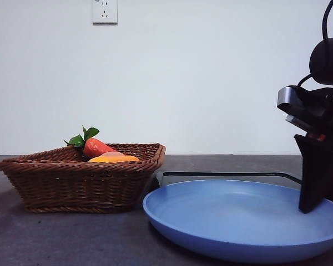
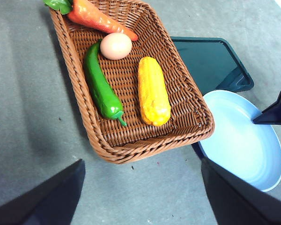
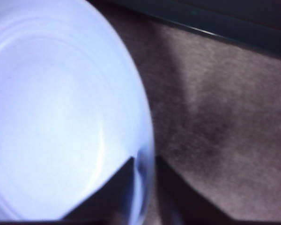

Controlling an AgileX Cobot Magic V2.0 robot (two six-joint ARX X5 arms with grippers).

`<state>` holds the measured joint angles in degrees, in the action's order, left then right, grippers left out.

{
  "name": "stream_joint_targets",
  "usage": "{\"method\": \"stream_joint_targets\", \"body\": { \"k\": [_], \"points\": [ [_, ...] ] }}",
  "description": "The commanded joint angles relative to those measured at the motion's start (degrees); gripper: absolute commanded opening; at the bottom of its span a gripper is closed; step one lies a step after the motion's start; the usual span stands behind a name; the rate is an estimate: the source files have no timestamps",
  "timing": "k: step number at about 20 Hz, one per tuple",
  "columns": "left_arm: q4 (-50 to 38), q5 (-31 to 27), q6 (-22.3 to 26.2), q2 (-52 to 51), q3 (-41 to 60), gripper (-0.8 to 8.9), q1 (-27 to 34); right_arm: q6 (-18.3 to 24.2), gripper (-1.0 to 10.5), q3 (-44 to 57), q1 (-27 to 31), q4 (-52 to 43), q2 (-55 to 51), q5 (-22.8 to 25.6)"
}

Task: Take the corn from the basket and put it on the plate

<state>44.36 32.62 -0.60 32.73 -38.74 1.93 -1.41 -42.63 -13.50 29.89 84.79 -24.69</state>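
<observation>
While the right pincer [image 3: 145, 176] pinches the plate [image 2: 239, 140] rim, the left pincer [image 2: 140, 197] – spread, nearer – hovers short of the basket [image 2: 107, 145]; the corn [image 2: 153, 90] lies lengthwise, pointing away from it.

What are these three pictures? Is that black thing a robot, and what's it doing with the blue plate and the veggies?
Yes, a robot with two arms, each ending in a two-fingered black claw. One picture looks across the table; the other two come from cameras on its wrists. A brown basket holds a yellow corn, a green pepper, a carrot and an egg. Beside it sits a blue plate, partly over a black tray. The right gripper is pinching the plate's rim. The left gripper hangs open short of the basket, holding nothing. The corn is not yet picked up.
</observation>
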Motion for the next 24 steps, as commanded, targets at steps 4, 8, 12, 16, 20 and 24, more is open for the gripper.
{"method": "stream_joint_targets", "body": {
  "k": [4,8,12,16,20,24],
  "points": [
    [-3.23,0.17,-0.5,2.21,-1.51,4.04,-1.88,-1.44,0.0,-1.01,0.11,0.33,0.48,0.98],
    [-6.97,-0.04,-1.62,7.72,-3.34,4.04,-5.38,-1.97,0.0,-1.01,2.69,4.15,-4.52,0.98],
    [-10.99,-5.2,-1.6,16.76,-6.34,4.04,-11.54,-1.97,0.0,-1.01,6.23,8.94,-14.27,0.96],
    [-13.9,-10.67,-1.01,28.92,-11.76,4.04,-19.26,-2.1,0.0,-1.01,8.48,12.5,-23.43,0.94],
    [-14.14,-16.35,0.87,42.1,-19.5,4.03,-25.07,-2.54,0.0,-1.31,9.31,14.34,-29.11,0.9],
    [-13.81,-18.12,1.44,54.05,-26.58,4.03,-28.39,-3.15,0.0,-1.31,9.84,14.34,-31.69,0.85]
  ]
}}
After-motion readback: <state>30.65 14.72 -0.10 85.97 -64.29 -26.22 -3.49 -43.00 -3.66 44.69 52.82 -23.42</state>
